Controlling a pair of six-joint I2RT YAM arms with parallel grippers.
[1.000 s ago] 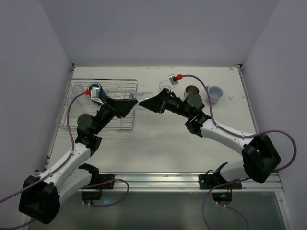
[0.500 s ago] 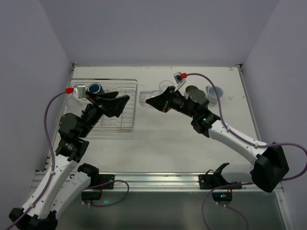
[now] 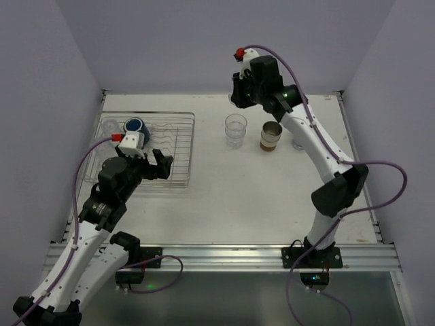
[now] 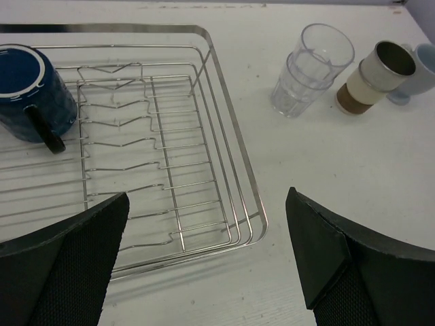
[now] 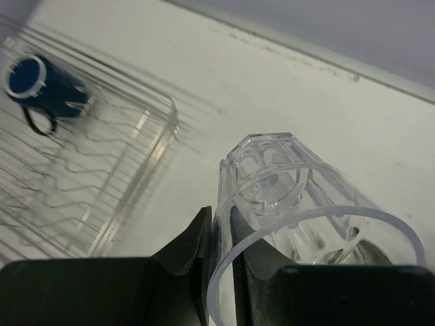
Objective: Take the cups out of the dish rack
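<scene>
The dish rack (image 3: 180, 146) (image 4: 224, 122) lies at the table's left with a dark blue mug (image 3: 134, 126) (image 4: 27, 88) at its far side. My left gripper (image 3: 163, 166) (image 4: 207, 204) hangs open and empty above the rack's near right corner. My right gripper (image 3: 234, 95) (image 5: 219, 217) is raised high at the back, shut on the rim of a clear tumbler (image 5: 299, 204), one finger inside and one outside. Below it, stacked clear tumblers (image 3: 236, 129) (image 4: 309, 68) stand on the table.
A brown-tan cup (image 3: 271, 136) (image 4: 370, 78) stands right of the clear stack, with a pale blue cup (image 4: 421, 68) beside it. Something clear (image 3: 109, 127) shows at the rack's far left corner. Walls close the table on three sides.
The left gripper let go of the clear tumbler, opened wide and drew back over the rack. The right gripper took the tumbler and swung toward the back.
</scene>
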